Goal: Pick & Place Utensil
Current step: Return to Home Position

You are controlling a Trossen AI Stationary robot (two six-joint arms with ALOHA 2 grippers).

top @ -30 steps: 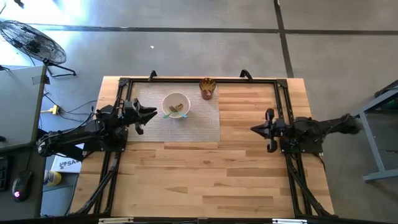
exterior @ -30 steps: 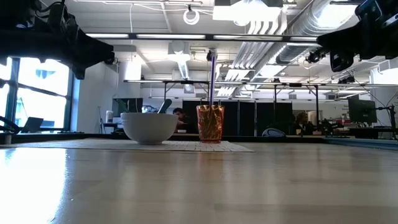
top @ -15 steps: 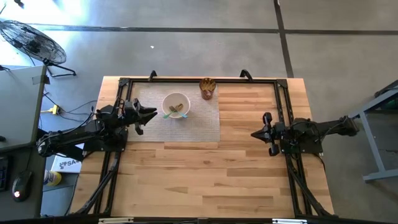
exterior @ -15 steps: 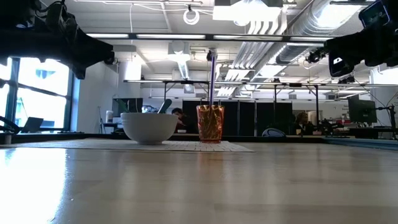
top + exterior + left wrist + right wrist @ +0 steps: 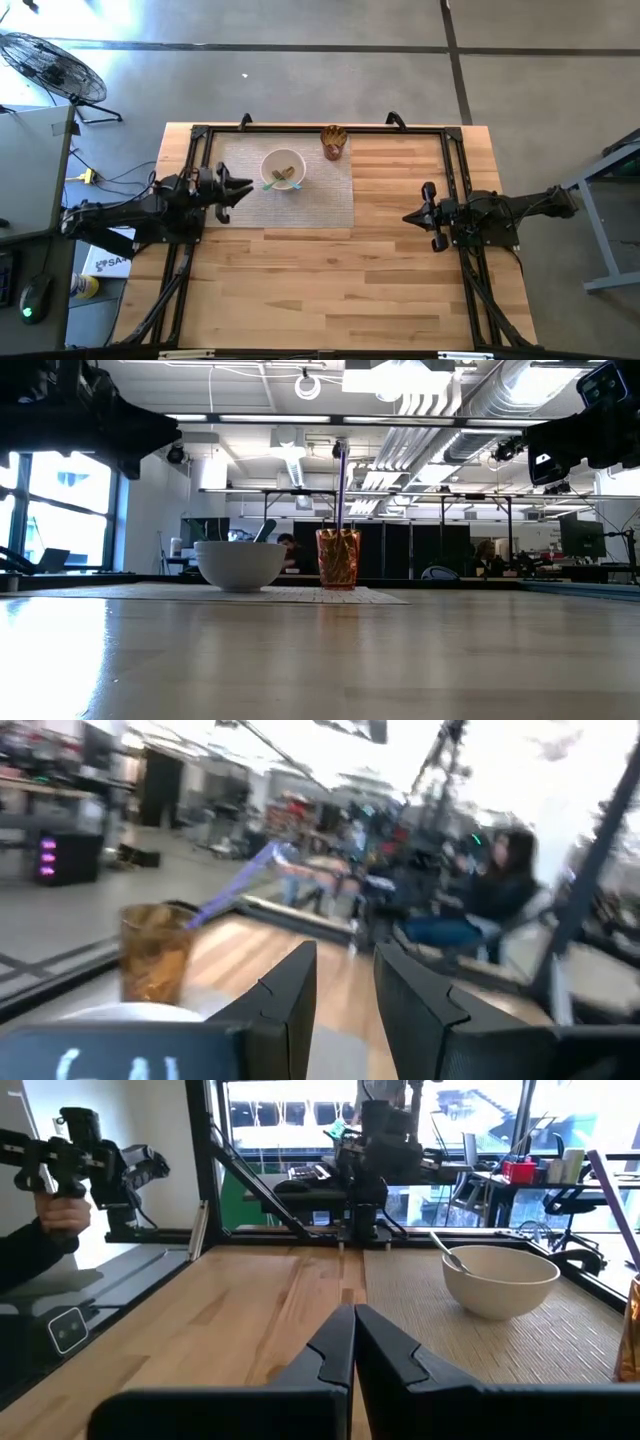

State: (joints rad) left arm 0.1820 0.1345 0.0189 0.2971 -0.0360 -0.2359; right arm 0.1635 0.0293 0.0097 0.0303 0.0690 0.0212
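Note:
A white bowl (image 5: pixel 283 170) (image 5: pixel 240 565) (image 5: pixel 500 1280) stands on a woven placemat (image 5: pixel 320 195), with a green-handled utensil (image 5: pixel 273 181) (image 5: pixel 448 1250) leaning on its rim. An orange cup (image 5: pixel 334 143) (image 5: pixel 338 558) (image 5: pixel 155 955) at the mat's far right corner holds an upright purple utensil (image 5: pixel 341 490) (image 5: pixel 235 885). My left gripper (image 5: pixel 240 188) (image 5: pixel 345 990) hovers open just left of the bowl, above the mat's left edge. My right gripper (image 5: pixel 408 214) (image 5: pixel 353 1345) is shut and hovers over bare wood right of the mat.
Black frame rails (image 5: pixel 320 129) run along the table's far edge and both sides. Bare wood (image 5: pixel 320 280) fills the near half. A fan (image 5: pixel 50 65) stands on the floor off the far left corner. A seated person (image 5: pixel 500 890) and a hand holding a device (image 5: pixel 60 1190) show beyond the table.
My right gripper has shifted a little toward the table's near edge and stayed shut. My left arm has swung slightly, its gripper staying left of the bowl. The bowl, cup and utensils have not moved.

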